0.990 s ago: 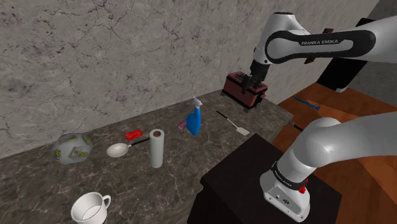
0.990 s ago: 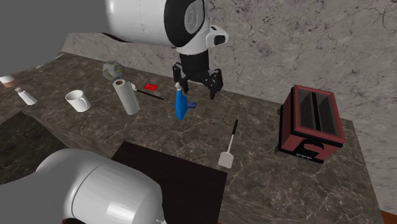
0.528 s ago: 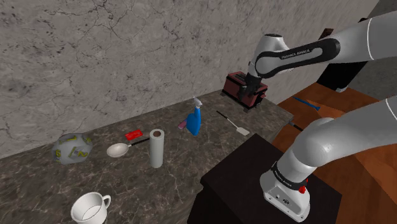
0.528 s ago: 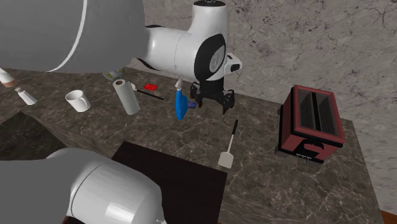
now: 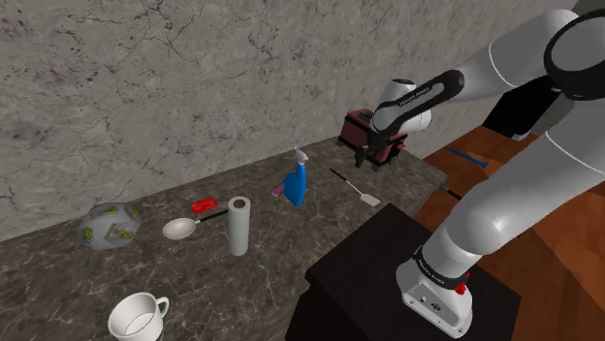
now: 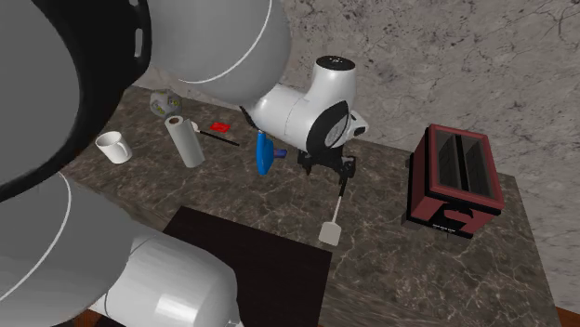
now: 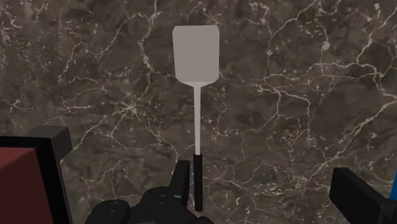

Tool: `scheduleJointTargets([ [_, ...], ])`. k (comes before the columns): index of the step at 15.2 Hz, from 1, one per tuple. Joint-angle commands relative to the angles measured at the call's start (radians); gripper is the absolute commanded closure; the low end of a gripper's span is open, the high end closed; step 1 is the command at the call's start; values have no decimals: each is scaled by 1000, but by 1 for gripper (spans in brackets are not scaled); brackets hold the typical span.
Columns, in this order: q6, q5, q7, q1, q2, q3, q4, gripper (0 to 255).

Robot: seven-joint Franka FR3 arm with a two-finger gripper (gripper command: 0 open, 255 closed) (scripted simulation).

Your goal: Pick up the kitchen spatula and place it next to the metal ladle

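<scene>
The spatula (image 5: 357, 190) lies flat on the dark marble counter, a pale square blade on a thin stem with a black handle (image 7: 198, 186). In the second exterior view the spatula (image 6: 336, 212) points its blade toward the stand. My gripper (image 5: 364, 161) hangs well above the handle end, open. In the wrist view the gripper (image 7: 264, 173) has the handle just inside one finger (image 7: 182, 183), not clasped. In the second exterior view the gripper (image 6: 326, 168) sits well above the handle tip. The ladle (image 5: 181, 228), pale bowl and dark handle, lies farther along the counter beside a paper roll.
A blue spray bottle (image 5: 296, 182) stands close to the spatula. A red toaster (image 6: 458, 176) is on the other side of it. A paper towel roll (image 5: 238, 225), a small red thing (image 5: 203, 205), a patterned bowl (image 5: 109, 225) and a white mug (image 5: 136, 315) lie further off.
The arm has swung down and across from the spray bottle's side. The gripper now sits well above the spatula's handle end, still open. Nothing on the counter has moved.
</scene>
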Motion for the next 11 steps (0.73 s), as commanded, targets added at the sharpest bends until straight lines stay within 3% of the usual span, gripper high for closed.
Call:
scheduleJointTargets([
  [1,80,70,-76,16,104,-31,21,0],
  [5,186,297,-281,10,303,-26,89,0],
  [9,251,507,-474,-91,488,76,188,0],
  [11,264,540,-509,-128,533,111,217,0],
])
